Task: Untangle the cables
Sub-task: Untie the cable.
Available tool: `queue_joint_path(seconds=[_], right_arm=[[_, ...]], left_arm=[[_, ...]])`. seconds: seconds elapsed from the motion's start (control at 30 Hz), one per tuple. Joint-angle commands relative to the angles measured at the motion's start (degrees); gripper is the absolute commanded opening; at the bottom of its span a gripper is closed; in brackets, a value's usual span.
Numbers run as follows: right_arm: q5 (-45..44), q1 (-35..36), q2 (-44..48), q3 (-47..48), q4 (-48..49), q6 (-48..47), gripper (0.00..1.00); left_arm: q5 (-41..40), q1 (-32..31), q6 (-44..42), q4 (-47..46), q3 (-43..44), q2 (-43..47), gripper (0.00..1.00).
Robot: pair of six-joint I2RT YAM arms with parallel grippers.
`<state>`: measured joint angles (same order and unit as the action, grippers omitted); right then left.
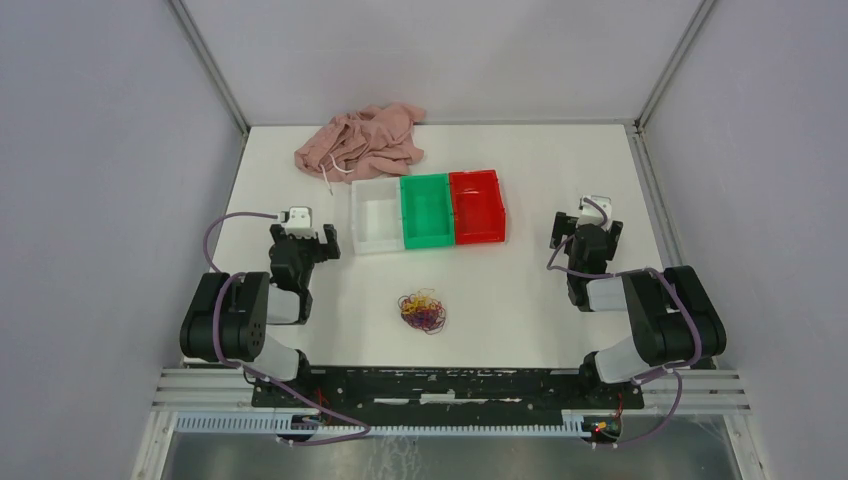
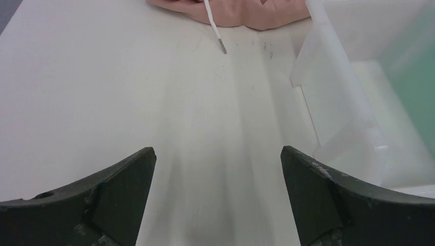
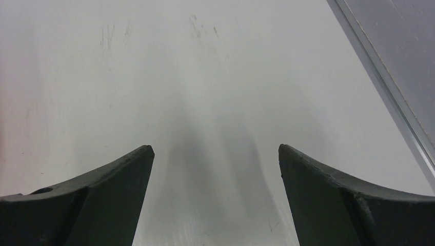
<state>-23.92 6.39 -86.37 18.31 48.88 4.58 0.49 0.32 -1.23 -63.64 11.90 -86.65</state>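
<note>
The cables (image 1: 423,310) lie as a small tangle of yellow, red and purple wires on the white table, near the front middle, between the two arms. My left gripper (image 1: 303,238) is open and empty at the left, well apart from the tangle; its wrist view (image 2: 217,154) shows only bare table between the fingers. My right gripper (image 1: 586,228) is open and empty at the right, also far from the tangle; its wrist view (image 3: 215,151) shows bare table. The cables show in neither wrist view.
Three bins stand side by side behind the tangle: white (image 1: 376,238), green (image 1: 425,186) and red (image 1: 476,182). A pink garment (image 1: 362,140) with a white drawstring (image 2: 214,28) lies at the back. The white bin's wall (image 2: 333,82) is right of my left gripper. An enclosure rail (image 3: 384,82) runs at the right.
</note>
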Motion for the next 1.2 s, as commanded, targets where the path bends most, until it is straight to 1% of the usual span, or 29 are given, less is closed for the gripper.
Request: queue_joint_path(seconds=[0.0,0.43,0.47,0.5,0.53,0.57,0.6,0.63,0.67,0.73,0.77,0.83,0.93,0.97,1.03,1.07,1.13,1.17], right_arm=[[0.7,0.3,-0.2,1.7,2.5,-0.5,0.99],[0.0,0.3,-0.2,1.6,3.0,-0.6,0.99],[-1.9,0.3,0.5,1.2,3.4,0.1,1.00],[-1.7,0.4,1.9,0.9,2.0,0.4,1.00],[-1.5,0.7,3.5,0.6,2.6,-0.5,1.00],[-4.8,1.8,6.1,1.7,-1.5,-0.6,1.00],[-8.4,2.0,10.6,4.9,-10.6,1.4,1.00],[-11.6,2.0,13.2,8.6,-21.6,4.6,1.00],[-14.2,2.0,14.4,11.9,-28.5,6.2,0.99],[-15.1,2.0,16.2,16.6,-37.9,8.5,0.99],[-14.0,2.0,17.3,18.8,-42.0,10.6,0.99],[-9.6,2.0,19.2,22.8,-49.4,15.2,0.99],[-3.9,2.0,20.1,28.5,-58.5,27.7,0.99],[-1.8,2.0,19.9,30.8,-62.3,30.3,0.99],[5.0,2.0,19.0,35.3,-69.6,32.1,0.99],[9.6,2.0,18.4,37.0,-71.3,30.8,0.99],[21.7,2.2,18.5,37.9,-71.5,29.0,1.00],[25.4,2.8,19.0,37.4,-71.2,29.4,0.96]], left_arm=[[-0.4,0.3,2.3,-3.8,1.5,-0.3,0.99],[-0.4,0.2,2.3,-3.8,1.5,-0.4,0.99],[-0.4,0.2,2.3,-3.8,1.5,-0.4,0.99],[-0.1,0.2,2.3,-4.4,1.2,-0.2,0.99],[-0.4,0.3,2.4,-3.6,1.4,0.9,0.99],[-1.0,0.4,2.8,-0.6,2.4,2.8,0.99],[-0.7,0.4,2.5,5.0,4.2,5.6,0.99],[1.1,0.5,0.5,12.5,6.7,8.4,0.99],[3.6,0.5,-1.9,20.6,9.7,10.5,0.99],[5.8,0.6,-4.3,33.2,14.4,13.7,0.99],[7.2,1.1,-5.0,39.4,16.1,15.4,0.99],[11.4,2.3,-6.3,47.6,19.2,18.5,0.99],[18.3,4.2,-7.4,60.2,25.4,21.5,0.99],[19.9,4.5,-8.0,63.7,27.6,21.8,0.99],[22.6,4.7,-9.7,71.5,32.1,21.5,0.99],[23.9,4.8,-10.7,74.7,34.1,21.3,0.99],[25.9,4.8,-12.3,79.7,37.0,21.2,0.99],[27.0,4.8,-12.9,81.9,38.1,21.2,0.99]])
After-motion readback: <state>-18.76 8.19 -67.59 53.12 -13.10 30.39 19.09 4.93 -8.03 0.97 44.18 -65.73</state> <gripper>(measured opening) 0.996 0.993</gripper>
